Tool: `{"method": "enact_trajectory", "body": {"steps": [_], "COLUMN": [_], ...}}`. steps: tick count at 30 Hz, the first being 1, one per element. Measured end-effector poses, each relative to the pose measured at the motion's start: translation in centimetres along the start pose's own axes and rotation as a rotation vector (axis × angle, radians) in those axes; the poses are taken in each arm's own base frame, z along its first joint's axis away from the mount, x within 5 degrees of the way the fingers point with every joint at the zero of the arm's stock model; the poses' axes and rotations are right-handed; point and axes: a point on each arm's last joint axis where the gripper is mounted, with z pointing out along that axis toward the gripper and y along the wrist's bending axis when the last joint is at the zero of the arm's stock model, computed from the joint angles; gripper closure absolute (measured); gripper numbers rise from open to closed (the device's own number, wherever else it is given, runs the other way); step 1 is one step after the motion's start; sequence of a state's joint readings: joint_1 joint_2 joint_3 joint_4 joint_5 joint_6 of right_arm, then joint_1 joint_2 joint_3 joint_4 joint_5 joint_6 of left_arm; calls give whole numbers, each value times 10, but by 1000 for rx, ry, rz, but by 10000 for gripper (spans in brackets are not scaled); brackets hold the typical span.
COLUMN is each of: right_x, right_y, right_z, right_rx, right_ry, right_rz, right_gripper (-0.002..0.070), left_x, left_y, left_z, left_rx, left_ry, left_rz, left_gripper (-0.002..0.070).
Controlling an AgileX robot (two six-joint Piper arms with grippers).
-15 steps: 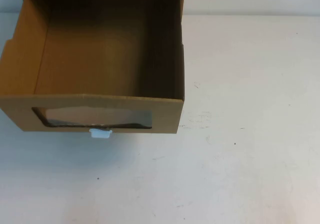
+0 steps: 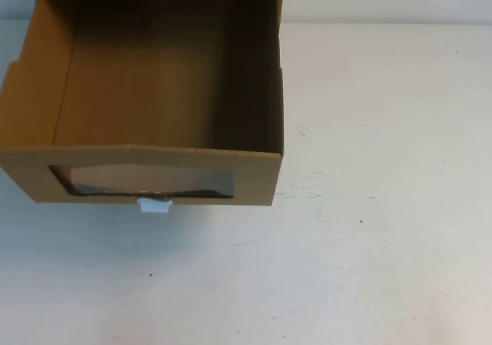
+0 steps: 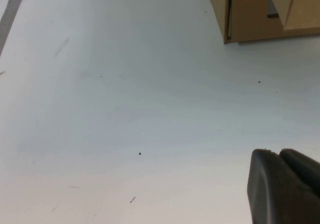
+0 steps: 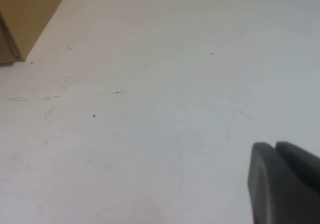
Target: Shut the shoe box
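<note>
The brown cardboard shoe box (image 2: 154, 76) stands at the table's far left with its drawer pulled out and its inside empty. Its front panel has a clear window (image 2: 142, 180) and a small white pull tab (image 2: 154, 204) below it. A corner of the box shows in the left wrist view (image 3: 250, 14) and in the right wrist view (image 4: 27, 14). My left gripper (image 3: 280, 156) is shut and empty above bare table, apart from the box. My right gripper (image 4: 275, 149) is shut and empty above bare table, apart from the box. Neither arm shows in the high view.
The white table (image 2: 369, 207) stretches to the right of the box and in front of it. A grey strip (image 3: 11, 12) runs along the table's edge in the left wrist view.
</note>
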State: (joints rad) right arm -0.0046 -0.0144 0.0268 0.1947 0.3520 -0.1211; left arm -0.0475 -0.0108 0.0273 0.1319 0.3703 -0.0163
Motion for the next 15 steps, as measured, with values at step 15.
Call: {"method": "enact_trajectory", "body": {"steps": [15], "right_x": [0], "right_y": [0], "right_z": [0], "right_rx": [0], "right_ry": [0], "right_rz": [0], "right_gripper": [687], "left_x": [-1], "left_y": [0], "left_z": [0], "left_rx": [5], "left_ry": [-8], "left_rz": [-24], "left_gripper": [680]}}
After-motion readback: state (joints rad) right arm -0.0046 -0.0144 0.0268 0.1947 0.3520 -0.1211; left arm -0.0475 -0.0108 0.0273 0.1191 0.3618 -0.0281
